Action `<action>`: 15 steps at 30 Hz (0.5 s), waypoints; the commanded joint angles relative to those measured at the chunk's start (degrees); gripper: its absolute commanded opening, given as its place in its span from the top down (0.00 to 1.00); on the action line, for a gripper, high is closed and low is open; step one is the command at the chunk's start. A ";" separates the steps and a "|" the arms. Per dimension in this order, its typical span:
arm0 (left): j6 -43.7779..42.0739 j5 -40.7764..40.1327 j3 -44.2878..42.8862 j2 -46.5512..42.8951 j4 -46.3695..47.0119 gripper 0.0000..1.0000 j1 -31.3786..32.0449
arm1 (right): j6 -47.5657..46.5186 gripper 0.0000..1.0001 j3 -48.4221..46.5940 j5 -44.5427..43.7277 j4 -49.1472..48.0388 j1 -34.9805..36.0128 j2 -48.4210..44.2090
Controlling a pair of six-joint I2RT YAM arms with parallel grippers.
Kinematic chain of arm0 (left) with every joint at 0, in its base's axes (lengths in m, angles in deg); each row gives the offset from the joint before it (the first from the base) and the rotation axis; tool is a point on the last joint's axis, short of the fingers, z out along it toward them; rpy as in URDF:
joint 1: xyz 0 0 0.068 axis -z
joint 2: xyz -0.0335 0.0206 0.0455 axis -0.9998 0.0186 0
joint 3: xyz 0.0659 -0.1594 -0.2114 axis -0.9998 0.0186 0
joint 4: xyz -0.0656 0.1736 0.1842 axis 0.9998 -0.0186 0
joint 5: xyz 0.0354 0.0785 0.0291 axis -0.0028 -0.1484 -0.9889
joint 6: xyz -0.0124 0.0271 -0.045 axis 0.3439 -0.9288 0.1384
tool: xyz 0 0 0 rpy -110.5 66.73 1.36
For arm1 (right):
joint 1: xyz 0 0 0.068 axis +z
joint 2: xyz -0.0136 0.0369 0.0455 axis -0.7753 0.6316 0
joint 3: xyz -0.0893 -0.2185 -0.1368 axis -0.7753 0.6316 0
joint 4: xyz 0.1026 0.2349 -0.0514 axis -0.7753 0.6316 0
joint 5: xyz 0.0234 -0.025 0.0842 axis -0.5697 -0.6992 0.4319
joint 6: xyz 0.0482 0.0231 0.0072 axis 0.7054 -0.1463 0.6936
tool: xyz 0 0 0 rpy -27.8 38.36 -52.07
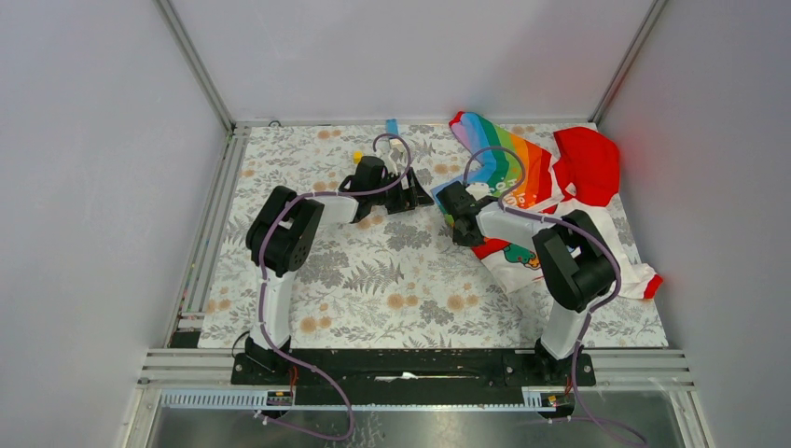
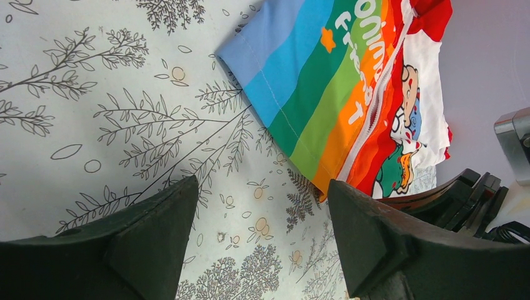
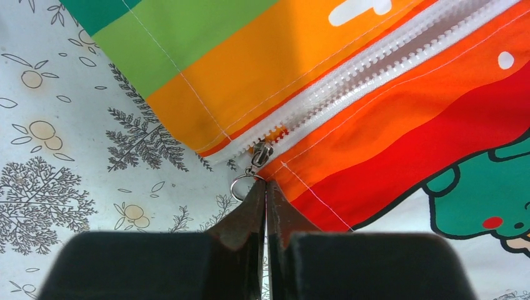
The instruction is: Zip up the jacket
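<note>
Top view: jacket [image 1: 532,182] lies on the far right of the bench [image 1: 373,280], rainbow panel toward centre, red hood [image 1: 589,163] toward the right wall. Right claw [image 1: 455,224] is down at the jacket's left hem edge. That's the zip's start end, so the placement makes sense. Left claw [image 1: 410,194] hangs near bench centre, close to the hem but off the fabric. My read: it's staged to pin the hem while the other one pulls.

Left wrist: left claw [image 2: 261,187] is wide apart with nothing between the fingers, only print below. Jacket sits ahead, up and right, with white zip tape [image 2: 375,106] running between the orange and red stripes.

Right wrist: right claw [image 3: 265,184] has its fingers together, tips at the hem corner, meeting the wire pull ring [image 3: 240,186] that hangs off the slider [image 3: 261,153]. Can't tell if the ring is actually pinched or just beside the tips. Slider sits at the bottom end of the teeth, so I'd say nearly the whole run is left to do.

Surface: flat bench under a pale cloth printed with grey ferns and orange blossoms. Light fabric on it will likely drag along with a pull, hence the second claw nearby.

Room: plain pale walls [image 1: 420,56], aluminium frame rails [image 1: 201,65], and both arm bases on a black bar [image 1: 410,366] at the near edge.
</note>
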 commanded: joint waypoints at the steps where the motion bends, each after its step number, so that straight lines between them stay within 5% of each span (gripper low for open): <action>1: 0.03 0.81 -0.09 -2.10 3.45 0.18 -0.33 | 0.77 0.99 -1.08 -1.25 -0.28 0.21 0.97; 15: 0.29 0.97 -0.26 -1.64 3.53 0.18 -0.33 | -5.34 1.00 -4.82 -4.48 7.03 0.15 -4.53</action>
